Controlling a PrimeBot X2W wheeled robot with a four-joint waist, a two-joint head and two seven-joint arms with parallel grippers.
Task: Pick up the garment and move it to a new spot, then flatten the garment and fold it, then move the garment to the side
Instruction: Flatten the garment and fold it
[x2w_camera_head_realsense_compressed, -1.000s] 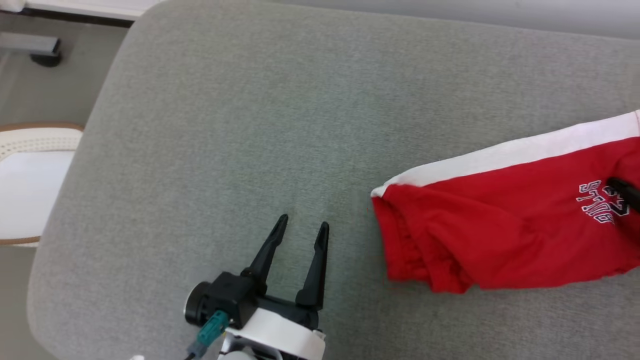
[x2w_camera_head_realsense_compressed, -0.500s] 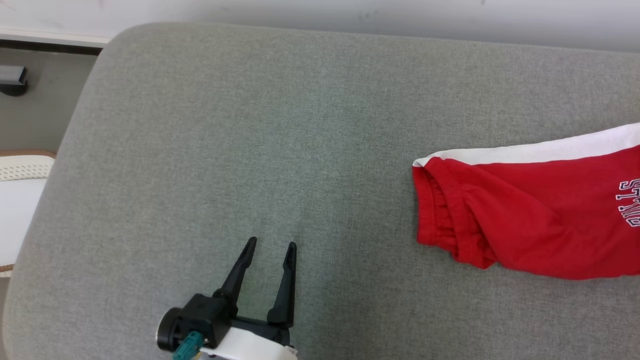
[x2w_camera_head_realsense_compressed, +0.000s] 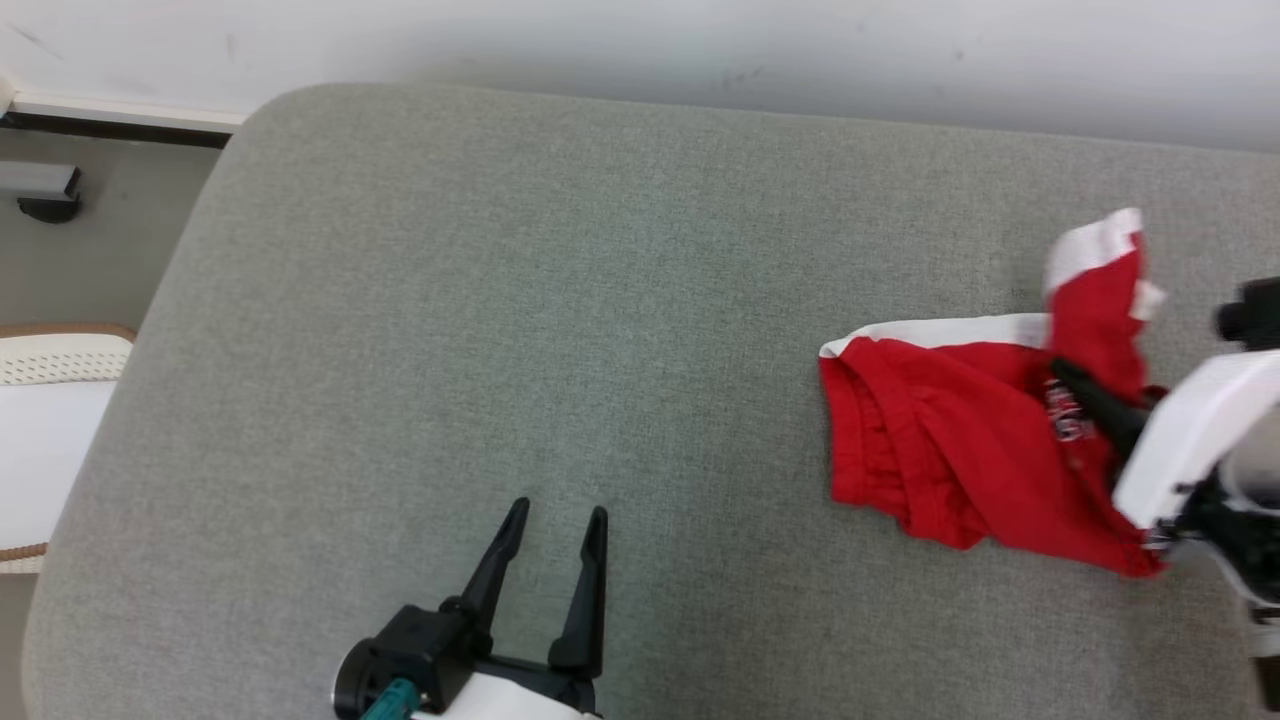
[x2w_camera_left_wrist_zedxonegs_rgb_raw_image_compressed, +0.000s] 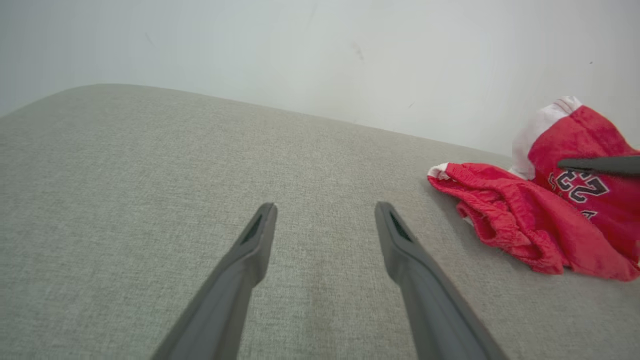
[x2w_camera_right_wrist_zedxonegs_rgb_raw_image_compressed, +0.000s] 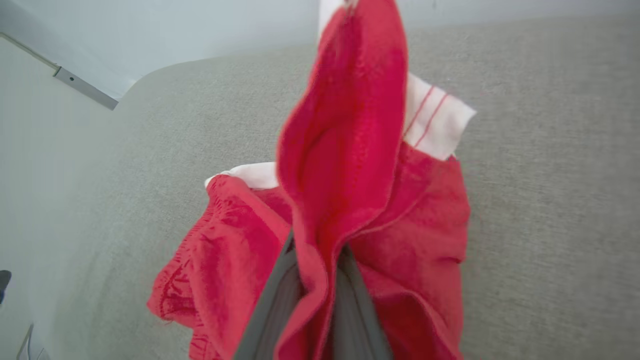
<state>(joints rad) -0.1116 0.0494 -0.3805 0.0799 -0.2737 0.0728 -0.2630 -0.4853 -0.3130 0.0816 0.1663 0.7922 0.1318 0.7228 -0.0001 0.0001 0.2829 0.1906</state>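
Note:
The garment (x2w_camera_head_realsense_compressed: 950, 440) is a pair of red shorts with a white side stripe and printed lettering, lying at the right of a grey cushion. My right gripper (x2w_camera_head_realsense_compressed: 1070, 380) is shut on a fold of it, and that fold stands up above the rest, as the right wrist view shows with the red cloth (x2w_camera_right_wrist_zedxonegs_rgb_raw_image_compressed: 345, 165) pinched between the two fingers. The elastic waistband end (x2w_camera_left_wrist_zedxonegs_rgb_raw_image_compressed: 480, 200) still rests on the cushion. My left gripper (x2w_camera_head_realsense_compressed: 555, 520) stands open near the front edge, well left of the garment, with nothing between its fingers (x2w_camera_left_wrist_zedxonegs_rgb_raw_image_compressed: 250, 250).
The grey cushion (x2w_camera_head_realsense_compressed: 500, 300) ends in a rounded corner at the far left. A pale wall (x2w_camera_head_realsense_compressed: 700, 50) runs along its back. Off the left edge stand a white seat with a wooden rim (x2w_camera_head_realsense_compressed: 50, 430) and a dark foot on the floor (x2w_camera_head_realsense_compressed: 45, 195).
The camera has shifted between frames. The right gripper has come into view and lifted one part of the garment, which lay flat and stretched out before and is now bunched up.

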